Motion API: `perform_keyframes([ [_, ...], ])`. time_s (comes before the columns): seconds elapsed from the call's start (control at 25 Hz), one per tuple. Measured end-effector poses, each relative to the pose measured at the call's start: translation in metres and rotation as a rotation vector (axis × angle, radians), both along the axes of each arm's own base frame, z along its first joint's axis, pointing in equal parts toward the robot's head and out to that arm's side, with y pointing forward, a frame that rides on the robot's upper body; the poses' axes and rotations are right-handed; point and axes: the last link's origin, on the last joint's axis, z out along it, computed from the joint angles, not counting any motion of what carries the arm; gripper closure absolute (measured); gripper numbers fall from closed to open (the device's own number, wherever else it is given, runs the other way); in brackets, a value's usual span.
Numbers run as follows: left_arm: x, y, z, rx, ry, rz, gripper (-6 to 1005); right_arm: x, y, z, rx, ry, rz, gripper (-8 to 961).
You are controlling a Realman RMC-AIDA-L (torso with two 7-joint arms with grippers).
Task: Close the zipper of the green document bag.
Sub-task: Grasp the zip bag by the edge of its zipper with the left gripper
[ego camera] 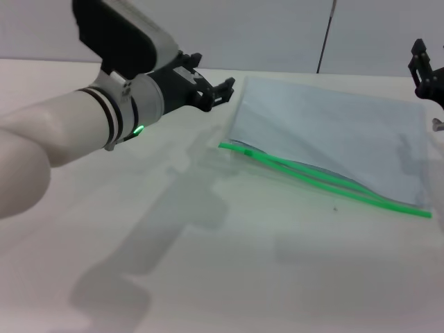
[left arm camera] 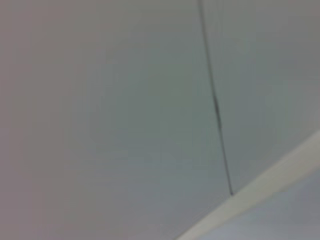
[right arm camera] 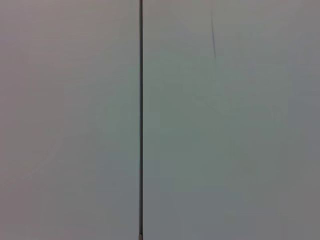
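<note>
The green document bag lies flat on the white table, right of centre in the head view. Its zipper runs along the near long edge as a bright green strip. The strip's two strands stand apart along the middle. A thicker green spot near the left end may be the slider tab. My left gripper hovers above the table just left of the bag's far left corner, open and holding nothing. My right gripper shows partly at the right edge, beyond the bag's far right corner. Only the left wrist view shows part of the bag.
A pale wall rises behind the table, with a thin dark vertical line on it. That line also crosses the right wrist view. The left wrist view shows the wall, a dark line and a pale band.
</note>
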Motion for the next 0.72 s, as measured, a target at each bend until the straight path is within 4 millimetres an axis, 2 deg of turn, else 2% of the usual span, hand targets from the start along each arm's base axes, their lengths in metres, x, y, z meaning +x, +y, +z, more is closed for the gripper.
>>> perform_keyframes([
  [0.32, 0.013, -0.004, -0.016, -0.164, 0.266, -0.094, 260, -0.002, 0.002, 0.0, 0.0, -0.001, 0.006, 425],
  [0.72, 0.016, -0.007, -0.025, -0.268, 0.478, -0.168, 260, -0.003, 0.002, 0.0, -0.002, -0.002, 0.009, 425],
])
